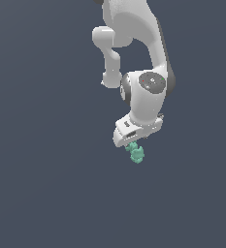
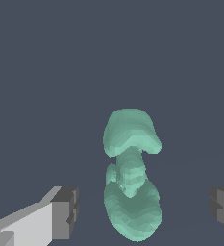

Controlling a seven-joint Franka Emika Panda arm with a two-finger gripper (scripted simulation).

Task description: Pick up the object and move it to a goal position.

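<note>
Teal-green, matte and knobbly, the object (image 2: pixel 131 178) lies on the flat dark grey counter (image 1: pixel 41 193), directly under the white arm's (image 1: pixel 146 72) pincer (image 1: pixel 134 144). Wrist view: pincer spread wide, its two dark grey fingertips (image 2: pixel 65 211) standing well apart on either side of the object, neither touching it. Exterior view: object (image 1: pixel 136 153) shows just below the pincer's tip, much smaller than the white hand above it.
</note>
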